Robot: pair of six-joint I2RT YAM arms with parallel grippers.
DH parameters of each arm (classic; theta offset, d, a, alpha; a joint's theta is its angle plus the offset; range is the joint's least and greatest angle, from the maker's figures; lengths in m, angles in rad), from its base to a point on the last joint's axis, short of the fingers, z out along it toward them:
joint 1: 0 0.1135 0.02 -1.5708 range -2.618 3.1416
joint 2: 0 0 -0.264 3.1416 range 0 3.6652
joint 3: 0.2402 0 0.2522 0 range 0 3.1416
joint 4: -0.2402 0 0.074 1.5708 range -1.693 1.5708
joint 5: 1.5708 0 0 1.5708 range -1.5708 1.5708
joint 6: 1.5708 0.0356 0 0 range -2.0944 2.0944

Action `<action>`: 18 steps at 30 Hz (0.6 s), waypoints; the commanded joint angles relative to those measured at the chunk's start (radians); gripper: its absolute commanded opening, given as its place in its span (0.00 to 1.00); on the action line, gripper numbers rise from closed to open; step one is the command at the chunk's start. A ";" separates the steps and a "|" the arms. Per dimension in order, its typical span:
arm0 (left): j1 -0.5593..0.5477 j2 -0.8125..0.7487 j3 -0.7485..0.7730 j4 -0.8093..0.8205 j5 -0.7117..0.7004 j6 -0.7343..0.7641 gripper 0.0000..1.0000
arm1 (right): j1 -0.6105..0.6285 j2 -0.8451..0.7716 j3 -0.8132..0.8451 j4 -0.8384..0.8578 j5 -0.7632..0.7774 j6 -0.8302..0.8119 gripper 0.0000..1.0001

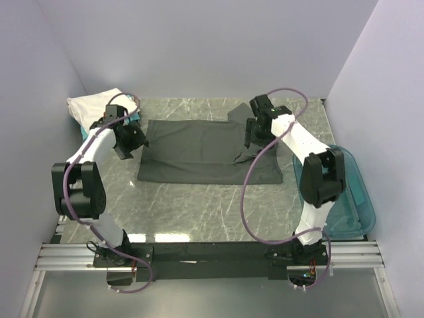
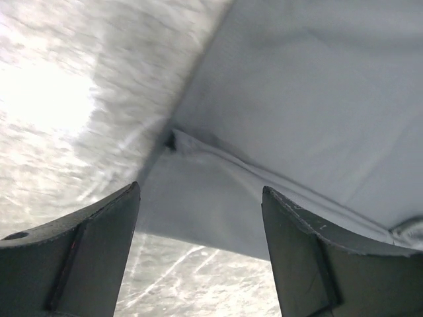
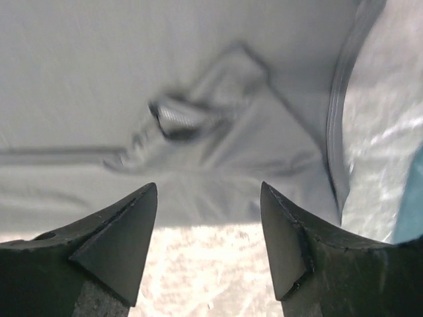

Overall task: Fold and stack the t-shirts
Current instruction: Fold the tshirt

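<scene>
A large dark charcoal-grey t-shirt (image 1: 199,152) lies spread flat on the marble table (image 1: 199,212), with one sleeve sticking out at its far right corner. My left gripper (image 1: 136,142) hovers over the shirt's left edge. In the left wrist view it (image 2: 200,188) stands open, with the cloth (image 2: 304,99) lying free beneath it. My right gripper (image 1: 255,136) is above the shirt's right part. In the right wrist view it (image 3: 208,186) is open over a small crease in the cloth (image 3: 99,79) and holds nothing. A folded white t-shirt (image 1: 93,105) sits at the back left, with a teal one (image 1: 134,116) showing beside it.
A translucent blue tub (image 1: 344,192) stands at the table's right edge and shows as a sliver (image 3: 411,198) in the right wrist view. Grey walls close in the back and sides. A purple cable (image 1: 248,199) loops over the table near the right arm.
</scene>
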 commanded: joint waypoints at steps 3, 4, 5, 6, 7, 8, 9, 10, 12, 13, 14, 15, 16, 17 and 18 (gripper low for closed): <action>-0.099 -0.083 -0.078 0.094 0.023 -0.044 0.81 | -0.006 -0.140 -0.220 0.116 -0.091 0.029 0.69; -0.107 -0.085 -0.085 0.103 0.034 -0.048 0.81 | -0.006 -0.148 -0.246 0.128 -0.103 0.036 0.69; -0.113 -0.082 -0.089 0.112 0.045 -0.057 0.81 | -0.006 -0.159 -0.295 0.154 -0.113 0.046 0.68; -0.122 -0.076 -0.101 0.136 0.056 -0.060 0.82 | -0.006 -0.162 -0.317 0.168 -0.139 0.051 0.68; -0.125 -0.073 -0.109 0.149 0.079 -0.064 0.82 | -0.005 -0.167 -0.337 0.182 -0.145 0.054 0.68; -0.127 -0.063 -0.118 0.161 0.088 -0.068 0.82 | -0.005 -0.165 -0.367 0.203 -0.153 0.062 0.68; -0.127 -0.045 -0.134 0.181 0.100 -0.071 0.82 | -0.006 -0.162 -0.377 0.209 -0.160 0.063 0.68; -0.127 -0.036 -0.141 0.195 0.122 -0.074 0.82 | -0.005 -0.156 -0.386 0.217 -0.165 0.063 0.68; -0.127 -0.004 -0.166 0.216 0.143 -0.080 0.81 | -0.006 -0.147 -0.400 0.237 -0.162 0.057 0.68; -0.127 0.006 -0.174 0.241 0.161 -0.082 0.81 | -0.005 -0.136 -0.402 0.242 -0.157 0.056 0.68; -0.127 0.015 -0.181 0.252 0.168 -0.085 0.81 | -0.005 -0.130 -0.402 0.252 -0.153 0.050 0.68; -0.127 0.033 -0.196 0.259 0.172 -0.085 0.81 | -0.006 -0.125 -0.402 0.258 -0.147 0.048 0.68; -0.127 0.042 -0.203 0.273 0.178 -0.085 0.81 | -0.006 -0.112 -0.402 0.263 -0.136 0.045 0.68; -0.127 0.050 -0.207 0.278 0.179 -0.087 0.81 | -0.009 -0.104 -0.400 0.272 -0.131 0.042 0.68; -0.127 0.064 -0.223 0.284 0.183 -0.085 0.81 | -0.011 -0.098 -0.400 0.275 -0.130 0.040 0.68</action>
